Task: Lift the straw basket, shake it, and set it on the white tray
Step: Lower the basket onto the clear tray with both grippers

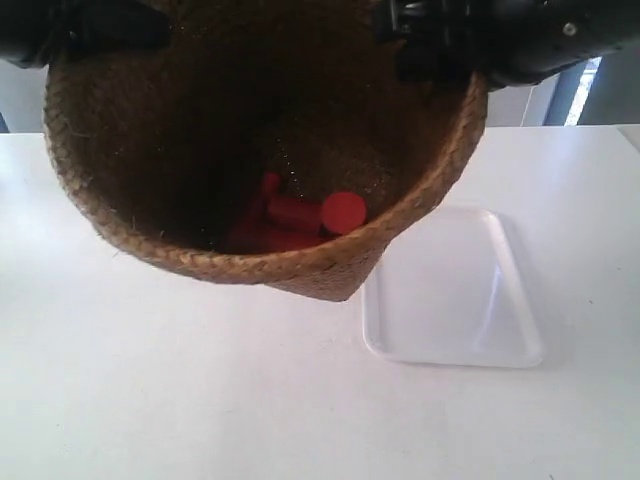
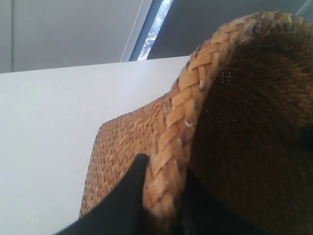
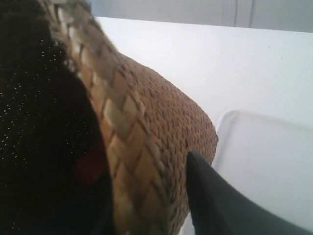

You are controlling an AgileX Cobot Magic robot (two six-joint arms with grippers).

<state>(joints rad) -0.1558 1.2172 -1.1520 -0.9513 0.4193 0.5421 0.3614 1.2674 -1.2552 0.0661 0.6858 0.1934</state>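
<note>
Basket hangs tilted, seemingly off table; left gripper and right gripper each clamped on its rim. Light, rough straw, flexes; opposite rim holds suit. Tray beyond right jaws, lower

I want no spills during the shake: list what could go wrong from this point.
The left hand and right hand pinch only the rim of the straw basket; the weave may slip free in shaking.
The basket is tilted with red pieces lying inside; they could tumble out.
The white tray lies beside the base, not under it; lowering straight down would likely miss.
</note>
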